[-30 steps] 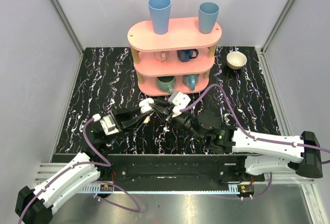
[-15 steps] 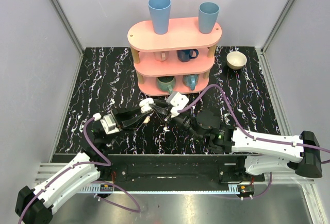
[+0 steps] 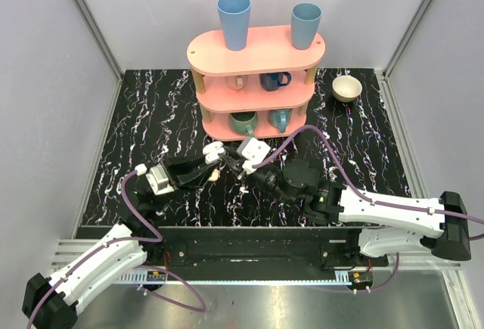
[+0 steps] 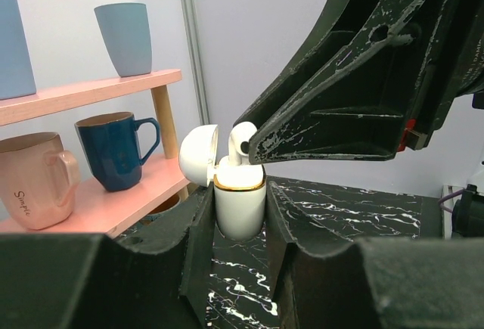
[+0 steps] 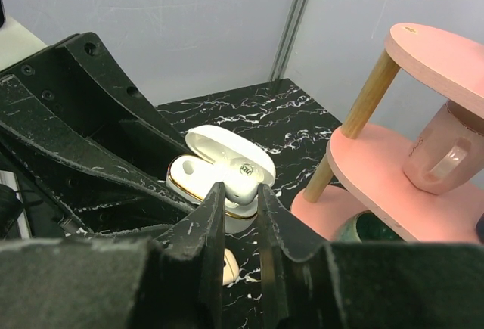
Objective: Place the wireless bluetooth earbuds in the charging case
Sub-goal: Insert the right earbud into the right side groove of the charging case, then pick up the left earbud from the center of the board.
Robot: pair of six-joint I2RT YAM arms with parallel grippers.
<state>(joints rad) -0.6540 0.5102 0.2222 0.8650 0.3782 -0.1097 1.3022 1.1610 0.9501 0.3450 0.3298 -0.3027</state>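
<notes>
Cable, purple, loops along the left arm (image 3: 91, 262), which reaches in from the near-left corner over the black marbled table (image 3: 151, 110). At its end the left gripper (image 3: 212, 164) has its jaws drawn in tight on the charging case (image 4: 240, 206). It holds the white body upright between the two fingers, and the lid (image 4: 198, 155) is swung back on the side nearer the shelf. At the mouth of the case stands one earbud (image 4: 242, 141), its rounded head above the gold rim and its stem pointing down inside; I can't tell how deep it sits. The right gripper (image 5: 238, 190) comes in from the other side, jaws nearly together, and pinches that earbud between its fingertips right over the case. Below those fingers a second earbud (image 5: 229, 267) lies on the table, only partly seen through the gap. Behind the two grippers stands a pink shelf (image 3: 257, 53) with two blue cups (image 3: 234, 20) on top. A pink mug (image 4: 34, 181) and a dark blue mug (image 4: 117, 151) sit on the tier below. The right arm (image 3: 393, 212) stretches back to the near-right corner. Far off at the back right rests a cream bowl (image 3: 347, 87), well apart from everything else.
</notes>
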